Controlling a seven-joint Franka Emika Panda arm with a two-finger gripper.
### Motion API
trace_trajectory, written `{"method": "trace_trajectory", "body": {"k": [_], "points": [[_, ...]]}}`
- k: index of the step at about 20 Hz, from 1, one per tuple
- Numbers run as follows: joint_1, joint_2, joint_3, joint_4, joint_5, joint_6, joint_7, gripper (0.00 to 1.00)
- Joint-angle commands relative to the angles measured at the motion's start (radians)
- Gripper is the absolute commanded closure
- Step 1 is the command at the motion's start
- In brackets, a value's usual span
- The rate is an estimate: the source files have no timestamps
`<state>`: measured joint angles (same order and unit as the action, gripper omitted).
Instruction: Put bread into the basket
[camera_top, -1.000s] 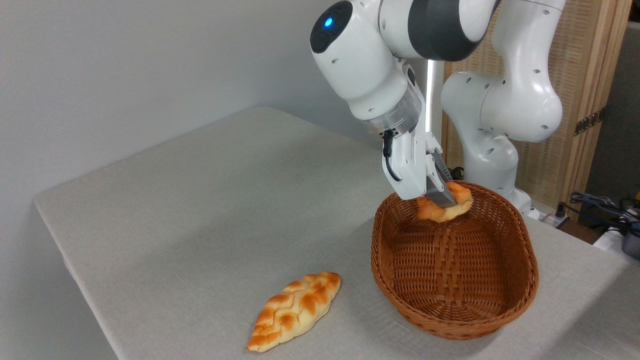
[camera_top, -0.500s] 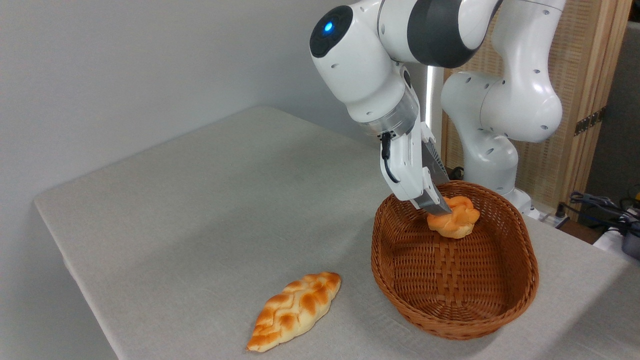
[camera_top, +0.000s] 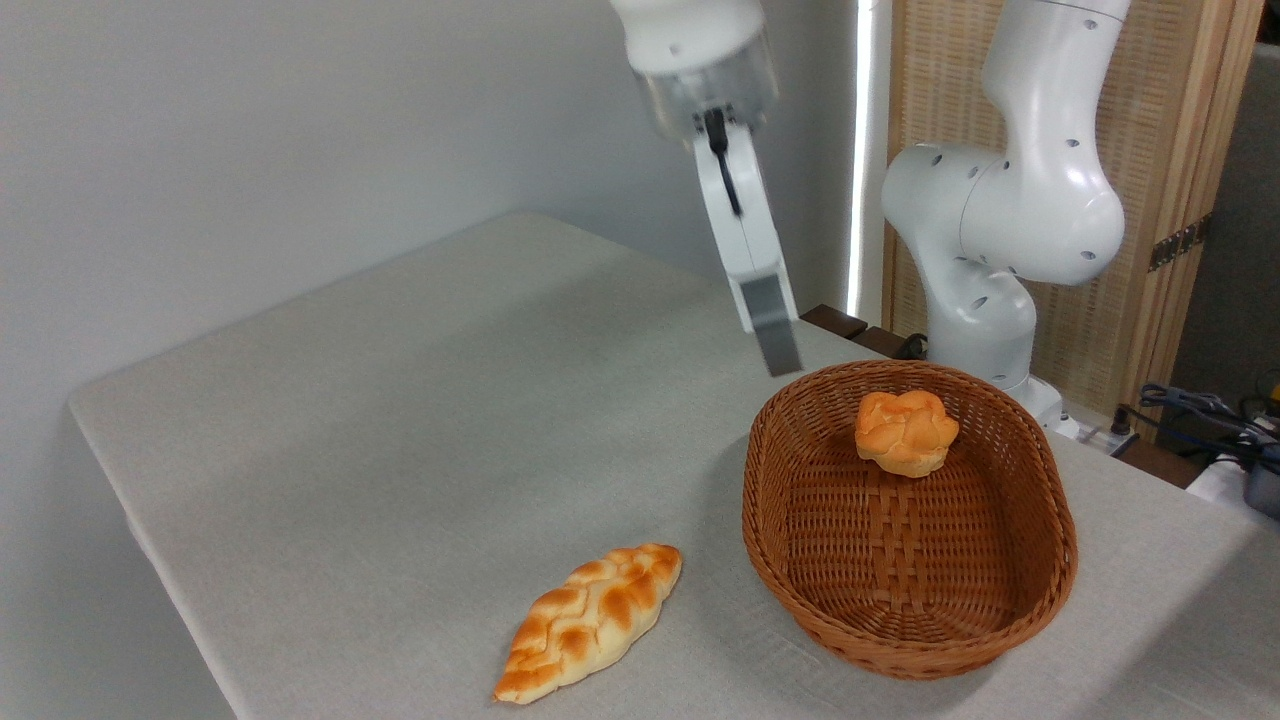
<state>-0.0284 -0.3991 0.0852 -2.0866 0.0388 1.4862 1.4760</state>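
The bread (camera_top: 905, 430), a small round orange-golden bun with a knotted top, lies inside the basket (camera_top: 790, 590) near its far end. The basket is a large oval reddish-brown wicker one standing on the right of the table. My gripper (camera_top: 784, 362) hangs above the table just left of the basket's far rim, well clear of the bread and holding nothing. I see it edge-on, so its near grey finger (camera_top: 770, 320) covers the other one.
A longer golden-brown braided loaf (camera_top: 590, 620) lies on the grey tablecloth (camera_top: 400, 420) near the front edge, left of the basket. The arm's white base (camera_top: 990, 250) stands behind the basket. Cables (camera_top: 1210, 410) lie at the far right.
The gripper let go of the bread, which now rests in the basket. It then rose and drew back up and to the left, away from the basket.
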Motion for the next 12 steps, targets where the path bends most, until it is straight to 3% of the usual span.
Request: {"method": "trace_trajectory", "body": {"k": [1, 8, 9, 11, 12], "points": [[0.005, 0.129, 0.004, 0.175, -0.082, 0.002, -0.170, 0.00], [0.007, 0.316, -0.002, 0.456, -0.149, 0.022, -0.495, 0.00], [0.011, 0.333, -0.025, 0.477, -0.148, 0.025, -0.540, 0.00], [0.071, 0.341, -0.111, 0.482, -0.139, 0.063, -0.623, 0.00], [0.080, 0.341, -0.137, 0.479, -0.131, 0.075, -0.650, 0.00]]}}
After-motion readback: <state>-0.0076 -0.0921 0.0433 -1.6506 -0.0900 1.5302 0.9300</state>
